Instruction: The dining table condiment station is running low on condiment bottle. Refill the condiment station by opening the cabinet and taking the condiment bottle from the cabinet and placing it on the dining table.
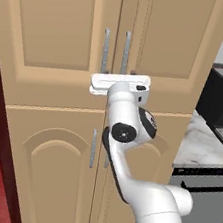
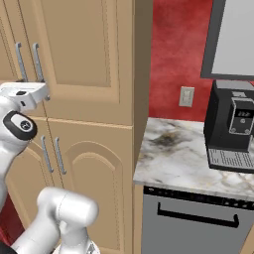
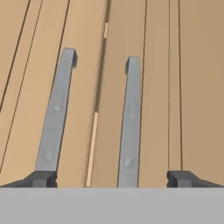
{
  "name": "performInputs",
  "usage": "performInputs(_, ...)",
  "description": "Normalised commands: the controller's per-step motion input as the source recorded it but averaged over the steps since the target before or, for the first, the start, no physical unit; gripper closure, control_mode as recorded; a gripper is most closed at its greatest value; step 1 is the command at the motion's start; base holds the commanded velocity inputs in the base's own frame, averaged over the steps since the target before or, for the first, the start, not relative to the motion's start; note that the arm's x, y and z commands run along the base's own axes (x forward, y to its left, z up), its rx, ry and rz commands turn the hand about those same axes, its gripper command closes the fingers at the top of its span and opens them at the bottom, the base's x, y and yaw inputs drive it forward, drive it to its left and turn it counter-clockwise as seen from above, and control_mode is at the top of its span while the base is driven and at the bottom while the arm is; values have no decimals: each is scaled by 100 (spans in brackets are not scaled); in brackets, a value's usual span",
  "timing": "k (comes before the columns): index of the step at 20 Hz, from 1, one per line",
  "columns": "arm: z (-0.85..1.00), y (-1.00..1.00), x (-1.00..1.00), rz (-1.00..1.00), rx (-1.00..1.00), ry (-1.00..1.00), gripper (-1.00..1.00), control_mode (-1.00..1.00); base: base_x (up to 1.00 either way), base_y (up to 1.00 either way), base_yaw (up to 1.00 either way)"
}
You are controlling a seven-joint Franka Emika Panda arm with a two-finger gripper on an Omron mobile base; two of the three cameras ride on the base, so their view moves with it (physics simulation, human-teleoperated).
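The tall tan cabinet [image 1: 60, 30] stands right in front of me with all its doors closed. Its upper doors carry two vertical silver bar handles, a left handle [image 3: 54, 118] and a right handle [image 3: 130, 122], on either side of the centre seam. My gripper [image 3: 113, 179] is open and held close to the lower ends of these handles. The right handle runs down between the fingertips [image 3: 183, 178], and the left handle ends at the other tip. In the left base view the white hand [image 1: 120, 84] covers the handles' lower ends. The condiment bottle is hidden and the dining table is out of view.
Right of the cabinet lies a marble counter [image 2: 183, 154] with a black coffee machine [image 2: 233, 124] on it and a dishwasher front [image 2: 193, 223] below. The arched lower cabinet doors [image 1: 49, 170] have their own handles. A red wall [image 2: 173, 49] rises behind the counter.
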Motion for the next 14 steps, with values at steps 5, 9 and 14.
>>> performInputs(5,2,-21,7,-3,0,0,-100,-100,0,0,0)
performInputs(9,0,-15,29,-2,0,0,-100,-100,0,0,0)
performInputs(14,0,0,48,-2,0,0,-100,-100,0,0,0)
